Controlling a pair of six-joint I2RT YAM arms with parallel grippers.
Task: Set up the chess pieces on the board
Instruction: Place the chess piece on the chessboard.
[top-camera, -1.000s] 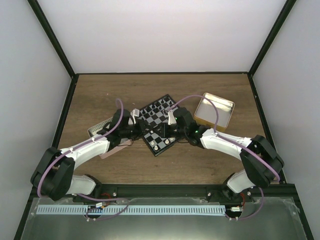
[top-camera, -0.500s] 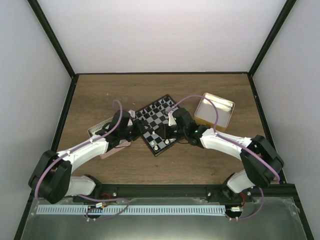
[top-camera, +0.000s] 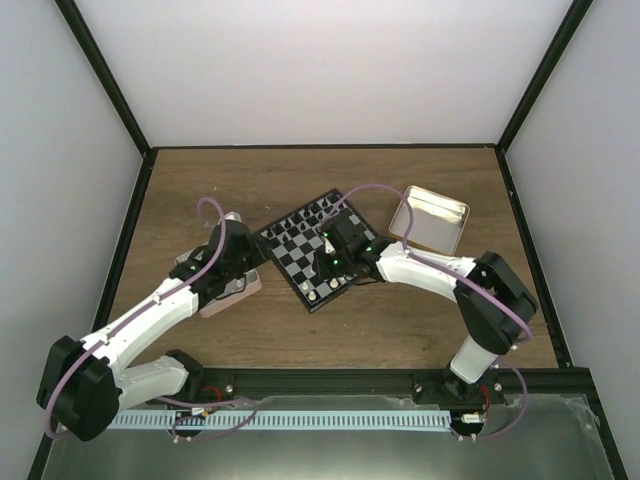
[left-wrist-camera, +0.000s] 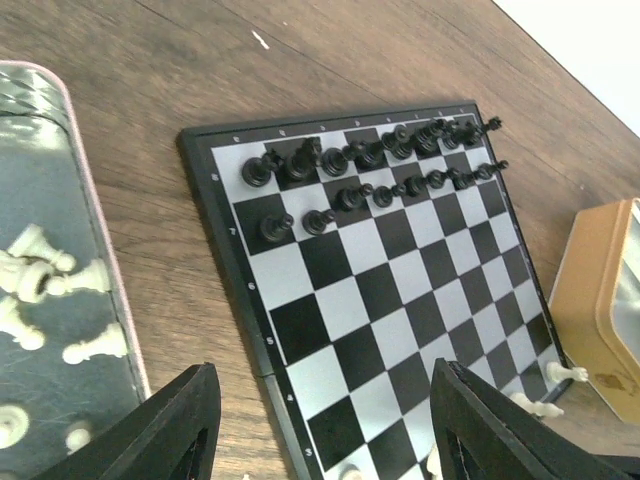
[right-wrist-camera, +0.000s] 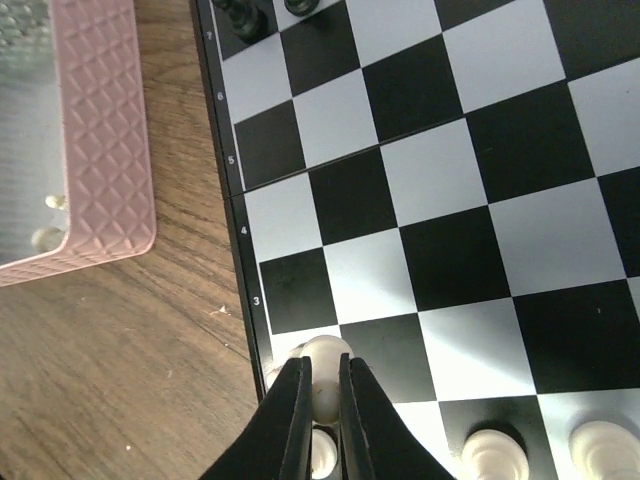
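Done: black pieces (left-wrist-camera: 350, 165) stand in two rows on the far side of the board (left-wrist-camera: 400, 290). A few white chess pieces (right-wrist-camera: 490, 452) line its near edge.
Left to do: most near-side squares are bare. Loose white pieces (left-wrist-camera: 45, 275) lie in the pink tin (right-wrist-camera: 95, 150).
Right pincer (right-wrist-camera: 322, 400): clamped on a round-headed white piece (right-wrist-camera: 325, 358) at the board's near corner.
Left pincer (left-wrist-camera: 325, 430): fingers apart, empty, over the board's edge beside the pink tin.
Materials: glossy black-and-silver checks; quilted pink wall with a mirror-like inside; smooth rectangular gold tin (top-camera: 430, 222); wood-grain counter (left-wrist-camera: 200, 60).
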